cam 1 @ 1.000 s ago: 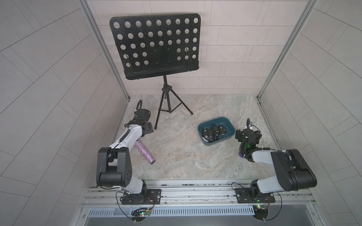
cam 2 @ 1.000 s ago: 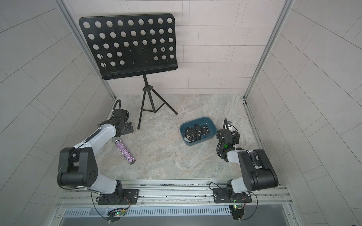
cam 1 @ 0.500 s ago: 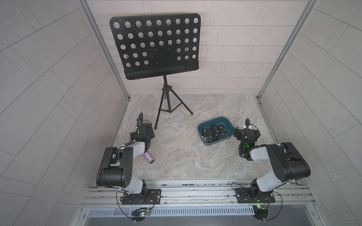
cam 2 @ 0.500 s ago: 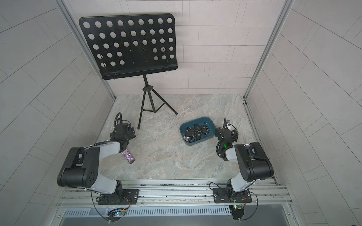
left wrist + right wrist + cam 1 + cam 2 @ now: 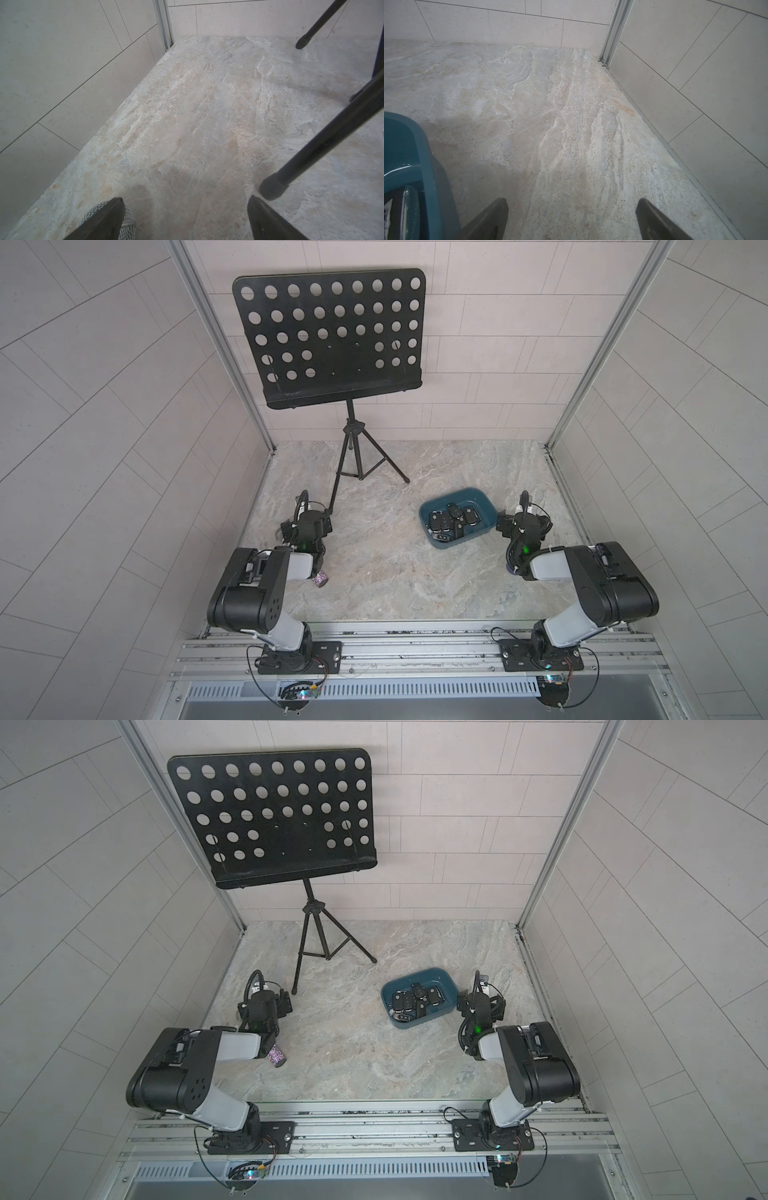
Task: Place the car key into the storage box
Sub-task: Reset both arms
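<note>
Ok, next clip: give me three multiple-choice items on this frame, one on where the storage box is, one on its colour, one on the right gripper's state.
1. Where is the storage box?
A. close beside the right gripper
B. at the very back
C. at the very front

2. What colour is the storage box?
A. red
B. white
C. dark teal

3. The right gripper is:
A. shut on a car key
B. open and empty
C. shut on the box's rim

Key:
1 A: both top views show it right next to that gripper.
2 C: its walls are dark teal in every view that shows it.
3 B: the right wrist view shows its fingers spread wide, with only bare table between them.
</note>
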Robot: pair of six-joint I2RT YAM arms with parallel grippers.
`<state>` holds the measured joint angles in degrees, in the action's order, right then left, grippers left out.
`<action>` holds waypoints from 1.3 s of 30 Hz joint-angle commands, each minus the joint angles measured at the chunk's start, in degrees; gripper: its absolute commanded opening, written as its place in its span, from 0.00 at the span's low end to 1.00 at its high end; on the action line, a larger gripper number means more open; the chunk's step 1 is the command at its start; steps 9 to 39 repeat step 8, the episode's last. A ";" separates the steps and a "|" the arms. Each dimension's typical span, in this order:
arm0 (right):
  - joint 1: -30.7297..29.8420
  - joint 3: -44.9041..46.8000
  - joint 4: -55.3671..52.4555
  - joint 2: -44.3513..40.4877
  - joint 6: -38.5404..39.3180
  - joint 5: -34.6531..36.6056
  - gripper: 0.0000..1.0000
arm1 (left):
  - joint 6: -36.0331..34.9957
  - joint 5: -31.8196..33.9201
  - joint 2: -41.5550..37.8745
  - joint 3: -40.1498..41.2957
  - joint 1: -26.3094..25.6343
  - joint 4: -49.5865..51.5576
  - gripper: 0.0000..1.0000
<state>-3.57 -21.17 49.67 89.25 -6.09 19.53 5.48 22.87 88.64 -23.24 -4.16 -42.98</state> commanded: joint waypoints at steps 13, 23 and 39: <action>0.43 -0.80 0.07 -1.01 -0.15 -0.37 0.99 | -0.33 1.41 -0.87 -1.28 -0.32 -0.62 1.00; 0.43 -0.80 0.07 -1.01 -0.15 -0.37 0.99 | -0.33 1.41 -0.87 -1.28 -0.32 -0.62 1.00; 0.43 -0.80 0.07 -1.01 -0.15 -0.37 0.99 | -0.33 1.41 -0.87 -1.28 -0.32 -0.62 1.00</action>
